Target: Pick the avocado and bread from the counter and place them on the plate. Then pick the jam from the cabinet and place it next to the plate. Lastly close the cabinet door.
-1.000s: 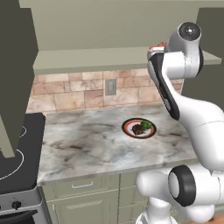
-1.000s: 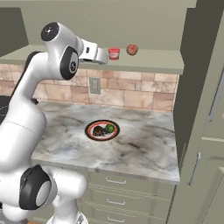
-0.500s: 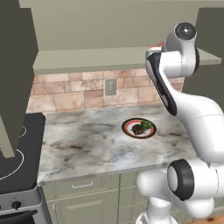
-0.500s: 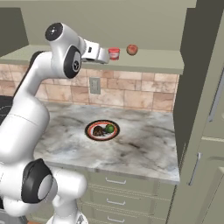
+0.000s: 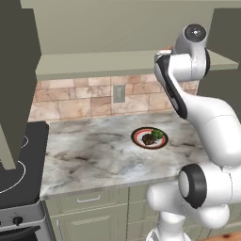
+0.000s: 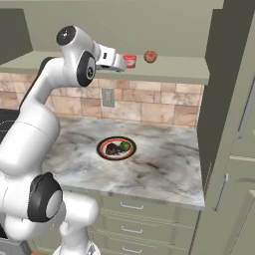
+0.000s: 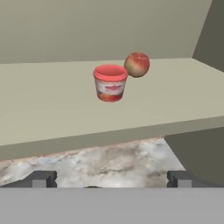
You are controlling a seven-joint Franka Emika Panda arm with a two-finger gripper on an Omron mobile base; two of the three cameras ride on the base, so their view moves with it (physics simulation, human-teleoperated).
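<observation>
The pale jam jar with its red lid stands upright on the cabinet shelf, a little ahead of my open gripper, which has nothing between its fingers. From the right base view my gripper hovers at shelf height just left of the jam. Down on the counter, the plate holds the green avocado and the dark bread. The left base view shows the same plate with avocado and bread. A cabinet door stands open at the shelf's right end.
A reddish apple-like ball sits on the shelf just behind and right of the jam. Another open door hangs at the shelf's left end above a black stove. A tiled backsplash with a wall socket runs behind the counter.
My arm has reached further toward the shelf, bringing the gripper closer to the jam. The jaws have stayed open, and nothing on the plate or shelf has moved.
</observation>
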